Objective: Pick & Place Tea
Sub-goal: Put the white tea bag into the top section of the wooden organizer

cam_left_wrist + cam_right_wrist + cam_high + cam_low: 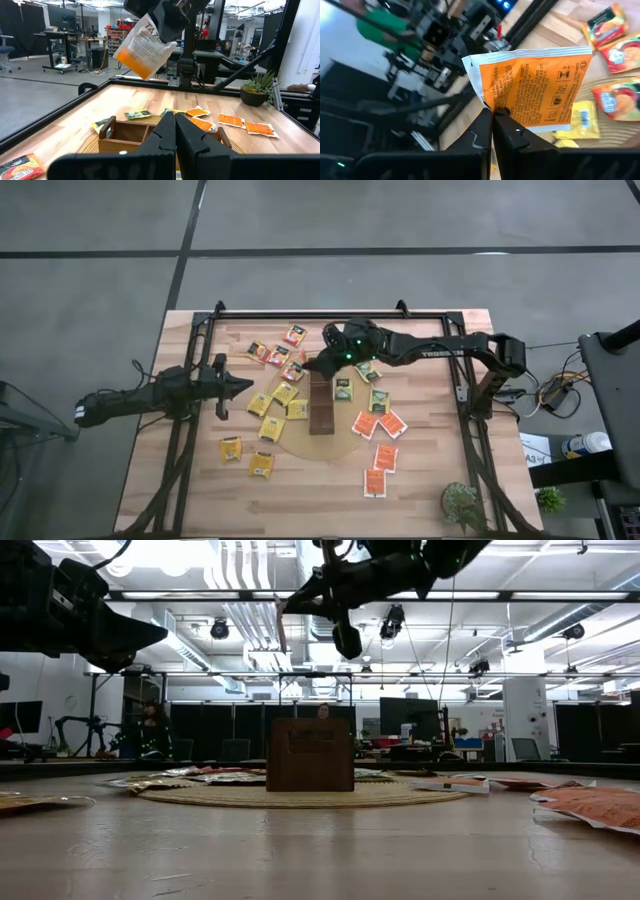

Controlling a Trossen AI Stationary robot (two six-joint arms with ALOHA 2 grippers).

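The right gripper (492, 111) is closed on one orange tea bag (535, 87), holding it by its lower edge so that the flat packet hangs free in the air, well above the desk (420, 490). I think this thin-edge grip is used because the packet is flat and gives nothing else to hold. In the high view the right gripper (312, 364) is above the far end of the long brown tray (321, 405), and the left wrist view shows the same tea bag (141, 48) lifted over the tray (127, 137). So the step seems to be carrying the bag to the tray, which stands in the middle of the desk on a round tan mat (300, 442); probably the mat marks the place for the tray.

The other tea bags lie loose and flat on the desk around the tray: yellow ones (270, 427) toward the left edge, orange ones (378, 423) toward the right edge, some more near the far edge. I cannot tell if any bag is already inside the tray.

The left gripper (245, 386) has its fingers pressed together, holds nothing, and waits near the left edge, pointing at the tray and out of the way of the right arm.

A small plant (462, 504) stands at the near right corner.
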